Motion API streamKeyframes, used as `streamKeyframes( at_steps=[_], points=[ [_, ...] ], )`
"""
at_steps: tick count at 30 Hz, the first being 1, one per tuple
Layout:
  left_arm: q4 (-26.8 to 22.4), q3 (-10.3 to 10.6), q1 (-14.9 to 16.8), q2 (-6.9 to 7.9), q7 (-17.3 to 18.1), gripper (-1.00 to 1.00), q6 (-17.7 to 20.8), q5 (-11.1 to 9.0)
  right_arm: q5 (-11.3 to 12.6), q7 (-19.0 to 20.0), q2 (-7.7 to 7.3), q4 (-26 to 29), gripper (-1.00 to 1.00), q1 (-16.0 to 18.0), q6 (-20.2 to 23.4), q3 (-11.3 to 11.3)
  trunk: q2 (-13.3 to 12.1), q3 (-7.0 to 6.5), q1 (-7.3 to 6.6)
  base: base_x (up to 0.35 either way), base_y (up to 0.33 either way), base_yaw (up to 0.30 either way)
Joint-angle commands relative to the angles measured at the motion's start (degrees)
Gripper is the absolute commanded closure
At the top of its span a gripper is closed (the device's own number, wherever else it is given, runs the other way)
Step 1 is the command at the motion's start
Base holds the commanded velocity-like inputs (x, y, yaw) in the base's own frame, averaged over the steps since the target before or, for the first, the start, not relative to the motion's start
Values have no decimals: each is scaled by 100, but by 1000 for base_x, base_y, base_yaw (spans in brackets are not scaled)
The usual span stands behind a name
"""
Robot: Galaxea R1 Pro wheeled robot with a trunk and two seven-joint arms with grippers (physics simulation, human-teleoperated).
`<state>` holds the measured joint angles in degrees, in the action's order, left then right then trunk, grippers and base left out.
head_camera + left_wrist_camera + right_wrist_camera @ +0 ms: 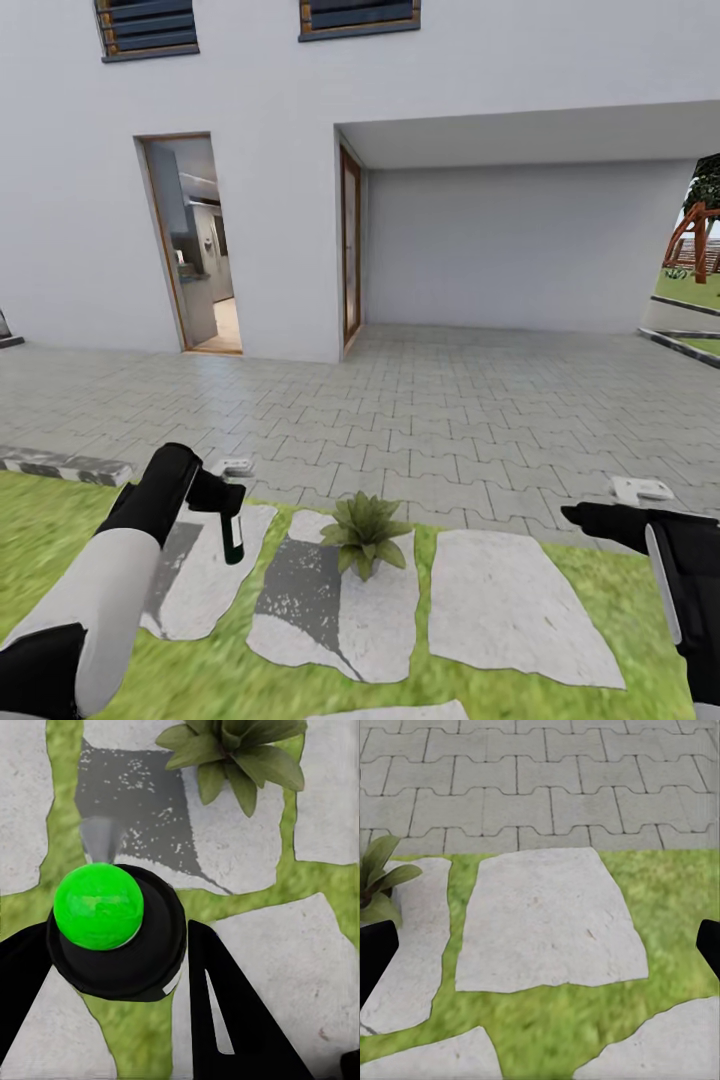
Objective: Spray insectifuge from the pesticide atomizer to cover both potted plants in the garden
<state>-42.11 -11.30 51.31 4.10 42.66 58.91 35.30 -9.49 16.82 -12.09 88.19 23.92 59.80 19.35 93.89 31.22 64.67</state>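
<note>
Left gripper (228, 500) is closed around the pesticide atomizer (232, 535), holding the dark bottle upright by its upper part so that the body hangs below the fingers over a stepping stone (205, 585) in the lawn. From the left wrist view the bottle is seen from straight above: a round dark shoulder with a bright green cap (98, 906) on top, clamped between the two black fingers (240, 1020).

Just beyond the bottle, toward the robot's right and slightly ahead, a potted plant (365, 530) sits on the middle stone (330, 610), its broad pointed leaves spread in a low rosette; the pot itself is hidden under them. The bottle's long axis stands vertical, and the plant lies near it at about the height of the bottle's lower end, so the spray has to travel sideways and somewhat down. Which way the nozzle faces I cannot tell.

Right gripper (585, 518) hangs further off on the plant's other side, above the lawn's edge by the grey paving (450, 400). Its wrist view shows fingertips at either edge with bare stone and grass between them, so it looks open and empty. The left arm is the nearer one and has the tool. A second plant is not to be found here.
</note>
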Motion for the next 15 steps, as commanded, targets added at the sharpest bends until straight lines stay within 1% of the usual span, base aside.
streamKeyframes(
  at_steps=[1,4,7,11,12,15],
  points=[
    [16,6,6,13,82,100,15,60,-61,58,-1,20,-100,2,20,2,-38,-12,-23,0,0,0],
    [104,69,9,60,143,100,15,69,-40,64,2,57,-100,-6,20,-3,-159,-62,-89,0,0,0],
    [134,129,8,71,157,100,15,71,-25,72,23,66,-100,-8,20,-21,-279,-100,-155,0,0,0],
    [184,283,5,79,166,100,15,68,-6,79,45,75,-100,-10,20,-75,-439,-142,-243,0,0,0],
    [296,394,3,81,169,100,15,67,-3,82,57,73,-100,-10,20,-120,-479,-152,-265,0,0,0],
    [411,457,2,82,171,100,15,67,1,88,60,76,-100,-10,20,-168,-600,-179,-330,0,0,0]
  ],
)
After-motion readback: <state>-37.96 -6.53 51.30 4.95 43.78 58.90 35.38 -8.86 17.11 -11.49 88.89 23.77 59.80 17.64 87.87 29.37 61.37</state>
